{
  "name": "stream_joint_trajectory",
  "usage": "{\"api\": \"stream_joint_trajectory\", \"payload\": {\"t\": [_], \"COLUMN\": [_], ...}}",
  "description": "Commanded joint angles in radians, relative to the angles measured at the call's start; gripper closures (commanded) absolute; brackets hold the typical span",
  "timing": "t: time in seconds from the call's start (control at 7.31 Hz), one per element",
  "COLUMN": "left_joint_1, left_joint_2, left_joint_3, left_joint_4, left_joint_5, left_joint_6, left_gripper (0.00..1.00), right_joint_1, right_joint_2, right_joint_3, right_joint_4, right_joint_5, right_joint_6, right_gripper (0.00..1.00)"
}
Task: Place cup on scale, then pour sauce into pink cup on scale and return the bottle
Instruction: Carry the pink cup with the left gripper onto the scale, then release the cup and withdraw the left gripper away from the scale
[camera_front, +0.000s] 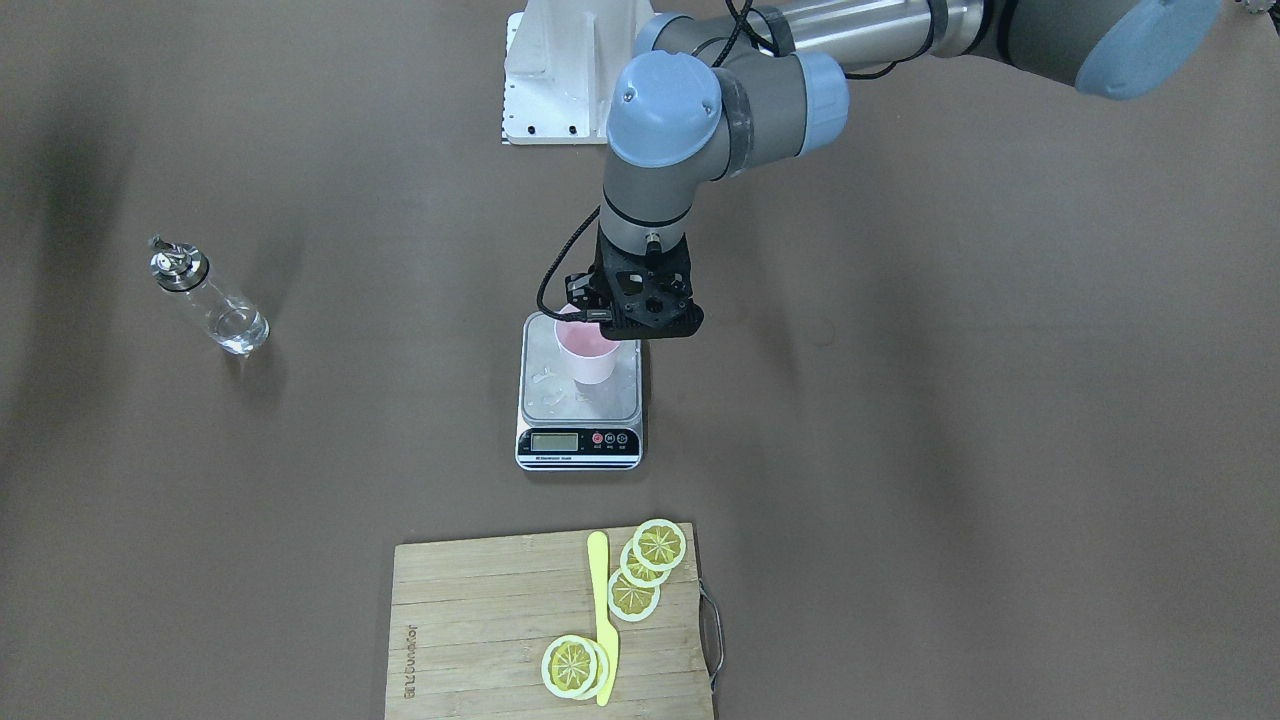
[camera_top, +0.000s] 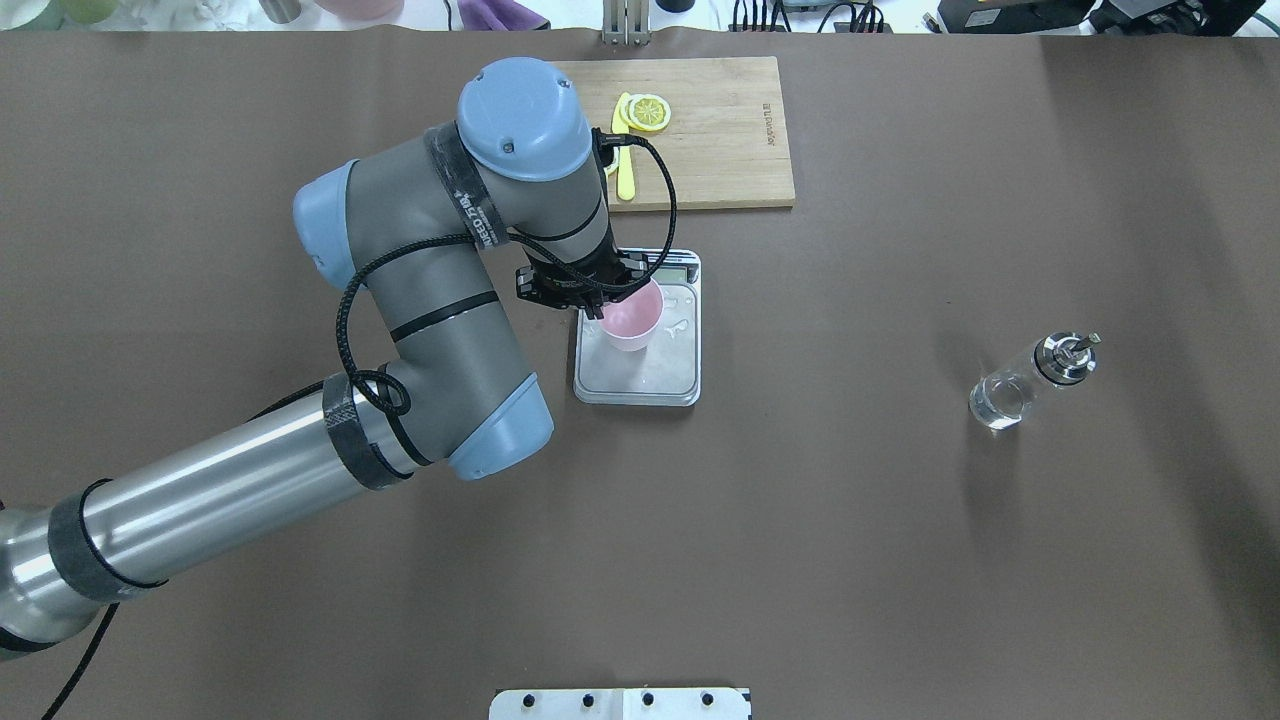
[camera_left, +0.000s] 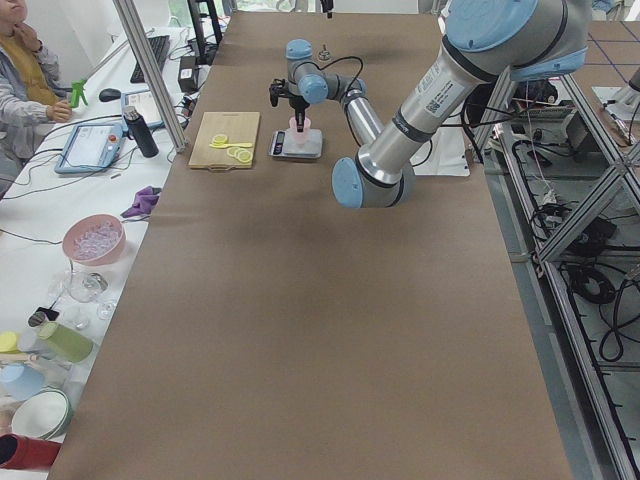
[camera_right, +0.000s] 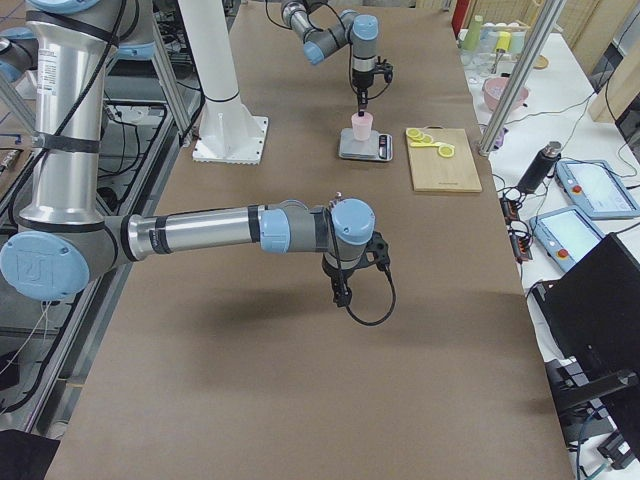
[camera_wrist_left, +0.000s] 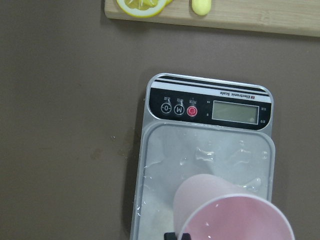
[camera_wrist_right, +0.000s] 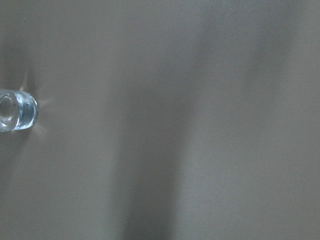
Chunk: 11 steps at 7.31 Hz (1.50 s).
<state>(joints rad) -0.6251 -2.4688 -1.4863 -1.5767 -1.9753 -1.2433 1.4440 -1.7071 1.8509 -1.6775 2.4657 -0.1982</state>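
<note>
The pink cup (camera_front: 590, 352) stands on the steel plate of the scale (camera_front: 556, 395) at mid-table, also in the overhead view (camera_top: 632, 318) and the left wrist view (camera_wrist_left: 235, 215). My left gripper (camera_top: 598, 300) comes straight down on the cup's rim and is shut on it; one black fingertip (camera_wrist_left: 172, 235) shows at the cup's edge. The glass bottle (camera_top: 1030, 380) with clear sauce and a metal spout stands upright, far to the robot's right (camera_front: 210, 300). My right gripper (camera_right: 341, 290) hangs above the table near the bottle (camera_wrist_right: 16, 110); I cannot tell whether it is open or shut.
A wooden cutting board (camera_front: 480, 620) with lemon slices (camera_front: 640, 570) and a yellow knife (camera_front: 603, 620) lies just beyond the scale. Water drops lie on the scale's plate (camera_wrist_left: 200, 157). The white robot base (camera_front: 560, 80) is behind the scale.
</note>
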Motion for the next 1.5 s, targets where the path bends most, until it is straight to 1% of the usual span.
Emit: {"api": "stream_joint_trajectory", "payload": {"t": [0.0,0.14,0.27,0.41,0.55,0.68,0.82,0.96,1.09,1.23,1.37], "left_joint_1": [-0.002,-0.002,-0.01,-0.049,-0.06,-0.085,-0.12,-0.157,-0.188,-0.208,-0.217], "left_joint_2": [-0.007,-0.006,-0.002,0.028,0.112,0.214,0.313,0.406,0.454,0.456,0.455], "left_joint_3": [0.043,0.041,0.035,-0.018,-0.126,-0.247,-0.366,-0.459,-0.503,-0.506,-0.5], "left_joint_4": [-0.042,-0.04,-0.031,0.009,0.023,0.023,0.027,0.052,0.084,0.111,0.121], "left_joint_5": [0.01,0.013,0.013,0.006,0.0,-0.046,-0.083,-0.086,-0.086,-0.088,-0.088], "left_joint_6": [-0.008,-0.008,-0.005,0.002,0.004,0.01,0.069,0.138,0.189,0.208,0.226], "left_gripper": [0.02,0.02,0.02,0.02,0.02,0.02,0.02,0.02,0.02,0.02,0.02], "right_joint_1": [-0.001,-0.001,-0.001,-0.002,-0.004,-0.004,-0.004,-0.013,-0.014,-0.031,-0.046], "right_joint_2": [-0.028,-0.035,-0.046,-0.049,-0.067,-0.075,-0.077,-0.086,-0.192,-0.219,-0.226], "right_joint_3": [0.001,-0.001,-0.004,0.004,0.002,0.004,0.004,0.008,0.005,-0.053,-0.112], "right_joint_4": [0.056,0.079,0.082,0.091,0.135,0.151,0.153,0.186,0.419,0.695,0.869], "right_joint_5": [0.002,0.016,0.074,0.085,0.087,0.09,0.093,0.093,0.123,0.133,0.18], "right_joint_6": [-0.001,0.0,-0.003,-0.009,-0.006,-0.006,0.0,-0.001,0.002,0.005,0.093], "right_gripper": [0.0,0.0,0.0,0.0,0.0,0.0,0.0,0.0,0.0,0.0,0.0]}}
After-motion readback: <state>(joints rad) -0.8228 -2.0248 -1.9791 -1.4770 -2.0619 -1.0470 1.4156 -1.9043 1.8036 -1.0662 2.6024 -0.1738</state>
